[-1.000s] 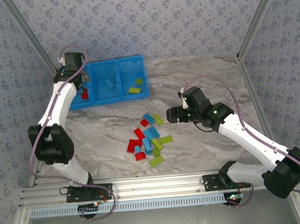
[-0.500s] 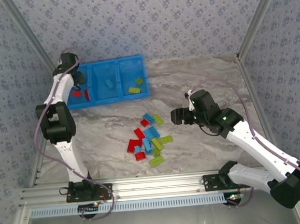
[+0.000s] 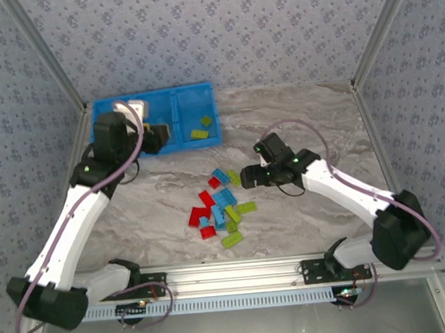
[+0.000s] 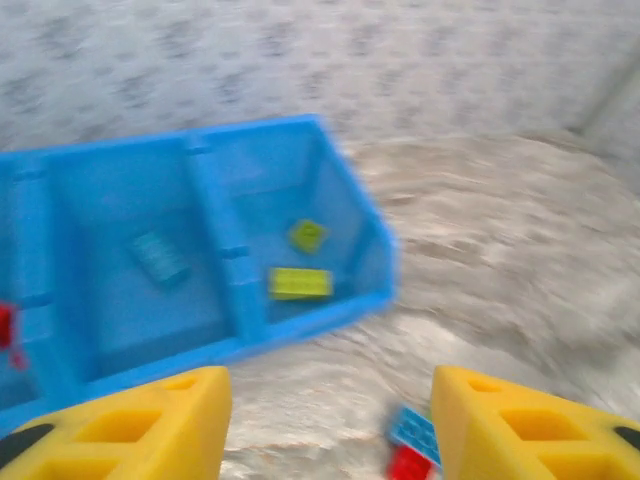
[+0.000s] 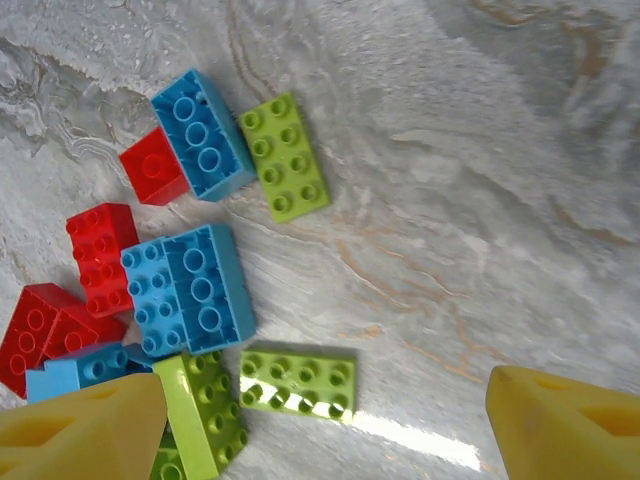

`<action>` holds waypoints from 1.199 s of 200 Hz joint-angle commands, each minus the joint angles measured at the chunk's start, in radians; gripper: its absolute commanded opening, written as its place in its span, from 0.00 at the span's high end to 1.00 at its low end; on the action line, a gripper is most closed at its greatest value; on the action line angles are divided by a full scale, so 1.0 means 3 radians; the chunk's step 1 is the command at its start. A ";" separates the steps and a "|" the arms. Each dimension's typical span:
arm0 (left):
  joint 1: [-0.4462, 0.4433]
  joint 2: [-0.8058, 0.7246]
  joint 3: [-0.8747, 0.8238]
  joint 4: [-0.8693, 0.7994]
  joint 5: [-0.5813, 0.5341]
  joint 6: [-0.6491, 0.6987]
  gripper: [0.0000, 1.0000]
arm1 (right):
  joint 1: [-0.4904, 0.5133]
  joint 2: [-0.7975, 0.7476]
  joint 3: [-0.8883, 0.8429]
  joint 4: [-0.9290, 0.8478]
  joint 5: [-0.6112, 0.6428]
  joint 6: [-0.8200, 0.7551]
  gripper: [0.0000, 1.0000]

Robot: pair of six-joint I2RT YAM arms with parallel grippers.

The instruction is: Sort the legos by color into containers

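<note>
The right pincer [image 5: 325, 400] is spread over small studded plastic bricks [image 5: 190, 290], five o'clock from the blue divided plastic bin [image 4: 215, 200], probably choosing one; the left pincer [image 4: 328, 410] is spread, empty.

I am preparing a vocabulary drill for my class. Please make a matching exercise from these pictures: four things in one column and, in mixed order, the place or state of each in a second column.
Column one
1. light blue brick inside the bin
2. two green bricks inside the bin
3. right gripper
4. loose pile of bricks

Column two
a. on the table, outside the bin
b. right compartment
c. open, at the pile's edge
d. middle compartment

Pairs: 1-d, 2-b, 3-c, 4-a
</note>
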 commanded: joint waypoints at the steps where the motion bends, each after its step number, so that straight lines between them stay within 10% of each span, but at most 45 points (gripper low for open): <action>1: -0.0308 -0.0353 -0.0319 -0.0401 0.0351 0.1110 0.36 | 0.0106 0.0344 0.0371 0.0094 -0.0115 -0.0117 0.16; 32: -0.0414 -0.1017 -0.0955 -0.0477 0.0788 0.2067 0.01 | 0.0235 0.1078 0.0997 0.0049 -0.0078 -0.0205 0.19; 136: -0.0315 -0.1195 -0.1470 -0.0420 0.1165 0.2708 0.01 | 0.0298 0.2580 0.2241 -0.0454 0.0248 -0.0376 0.38; 240: -0.0235 -0.1333 -0.1602 -0.0127 0.0945 0.2548 0.01 | 0.0295 0.2251 0.2181 -0.0408 0.0361 -0.0269 0.74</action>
